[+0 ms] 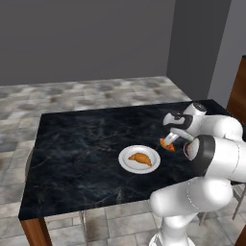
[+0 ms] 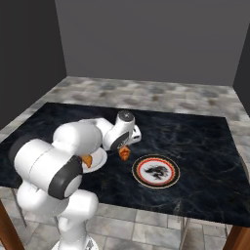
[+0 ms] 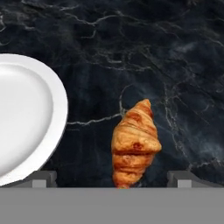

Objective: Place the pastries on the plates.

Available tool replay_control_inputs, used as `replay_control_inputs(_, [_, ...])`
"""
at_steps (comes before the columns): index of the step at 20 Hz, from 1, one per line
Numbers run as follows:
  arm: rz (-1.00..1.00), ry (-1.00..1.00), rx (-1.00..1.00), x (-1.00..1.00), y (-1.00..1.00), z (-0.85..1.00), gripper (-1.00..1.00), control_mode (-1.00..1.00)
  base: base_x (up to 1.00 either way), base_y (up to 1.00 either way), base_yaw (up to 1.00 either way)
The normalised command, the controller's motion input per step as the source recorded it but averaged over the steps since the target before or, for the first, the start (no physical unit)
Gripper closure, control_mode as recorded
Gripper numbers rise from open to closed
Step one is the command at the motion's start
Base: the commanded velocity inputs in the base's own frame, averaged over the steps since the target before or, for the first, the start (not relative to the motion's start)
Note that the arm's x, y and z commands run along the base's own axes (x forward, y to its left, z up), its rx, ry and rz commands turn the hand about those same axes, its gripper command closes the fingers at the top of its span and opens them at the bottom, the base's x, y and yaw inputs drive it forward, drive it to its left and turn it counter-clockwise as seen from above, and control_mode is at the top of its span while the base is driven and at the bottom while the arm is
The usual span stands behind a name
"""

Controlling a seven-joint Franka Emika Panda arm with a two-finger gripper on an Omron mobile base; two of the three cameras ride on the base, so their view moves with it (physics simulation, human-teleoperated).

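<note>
Hovering, gripper [image 3: 112, 177] stood wide, fingertips either side of second croissant [image 3: 133, 142] | unclear if lifted or on dark surface [image 1: 77, 144], between white plate [image 1: 126, 162] with first croissant [image 1: 140, 158] and patterned plate [image 2: 156, 171] | advice: close centred, squarely.

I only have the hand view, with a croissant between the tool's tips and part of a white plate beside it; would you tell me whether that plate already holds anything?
Observer: Yes, the white plate already carries the other croissant, near its middle.
Operator: Thank you. Is there a second plate somewhere?
Observer: There is. A patterned plate with a red and dark rim lies on the table, on the opposite side of the tool from the white plate.
Operator: Is anything on it?
Observer: No, nothing lies on it; the loose croissant is beside it, apart from its rim.
</note>
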Motion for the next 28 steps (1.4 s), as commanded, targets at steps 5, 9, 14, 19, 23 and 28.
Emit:
replay_control_inputs(5, [0.0,0.0,0.0,0.22,-0.02,-0.23,-1.0,-1.0,0.0,0.0,0.0])
replay_control_inputs(9, [0.0,0.0,0.0,0.24,0.0,-0.19,-1.0,-1.0,0.0,0.0,0.0])
replay_control_inputs(14, [0.0,0.0,0.0,0.26,-0.05,-0.17,-1.0,-1.0,0.0,0.0,0.0])
replay_control_inputs(19, [0.0,0.0,0.0,0.22,-0.09,-0.17,-1.0,-1.0,0.0,0.0,0.0])
replay_control_inputs(23, [0.0,0.0,0.0,0.17,-0.04,-0.2,-1.0,-1.0,0.0,0.0,0.0])
replay_control_inputs(28, [0.0,0.0,0.0,0.16,0.0,-0.21,-1.0,-1.0,0.0,0.0,0.0])
